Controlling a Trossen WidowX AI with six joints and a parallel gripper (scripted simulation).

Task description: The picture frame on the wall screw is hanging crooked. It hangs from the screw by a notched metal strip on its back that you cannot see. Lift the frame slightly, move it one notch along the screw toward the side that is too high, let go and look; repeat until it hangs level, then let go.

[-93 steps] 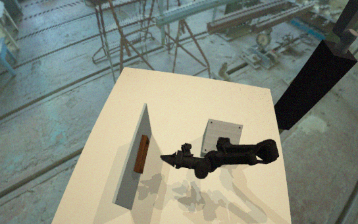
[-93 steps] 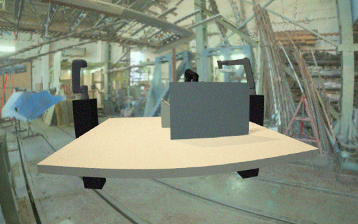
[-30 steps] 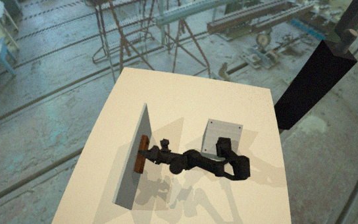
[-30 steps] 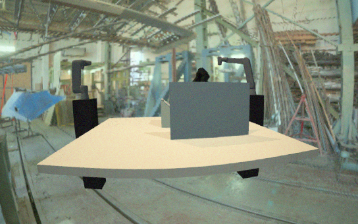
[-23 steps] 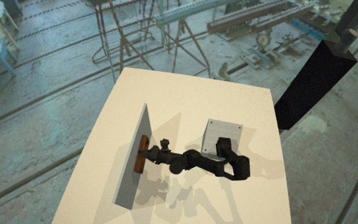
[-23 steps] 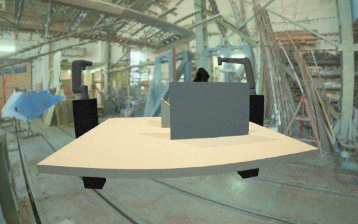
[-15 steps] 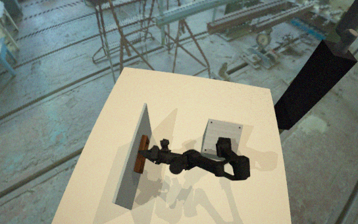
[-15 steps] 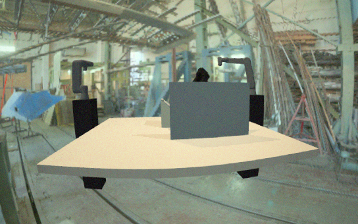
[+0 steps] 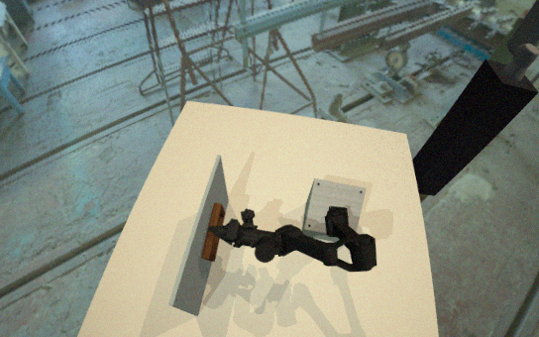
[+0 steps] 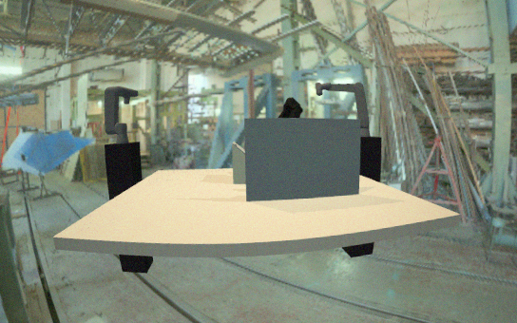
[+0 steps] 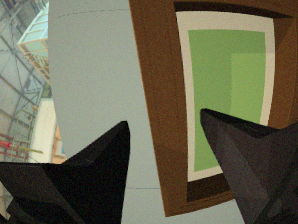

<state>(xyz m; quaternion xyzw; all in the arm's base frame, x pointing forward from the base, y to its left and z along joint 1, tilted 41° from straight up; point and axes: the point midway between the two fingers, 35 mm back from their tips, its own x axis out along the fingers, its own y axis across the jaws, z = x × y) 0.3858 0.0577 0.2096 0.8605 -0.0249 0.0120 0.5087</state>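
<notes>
The picture frame point(image 9: 212, 234) is brown wood around a white mat and a green picture. It hangs on the grey wall panel point(image 9: 194, 263) that stands on the table. In the wrist view the frame point(image 11: 220, 83) looks tilted against the wall point(image 11: 93, 63). My gripper point(image 9: 215, 229) is right at the frame's front, about halfway along it. In the wrist view my gripper point(image 11: 164, 121) is open, and one brown side bar of the frame lies between the two fingers. The exterior view shows only the wall's back point(image 10: 301, 159), which hides the frame and the screw.
The arm's grey base block point(image 9: 334, 205) stands behind the arm on the beige table. Black camera posts stand off the table's corners point(image 9: 471, 124) point(image 10: 123, 166) point(image 10: 370, 157). The arm's top point(image 10: 291, 108) shows above the wall.
</notes>
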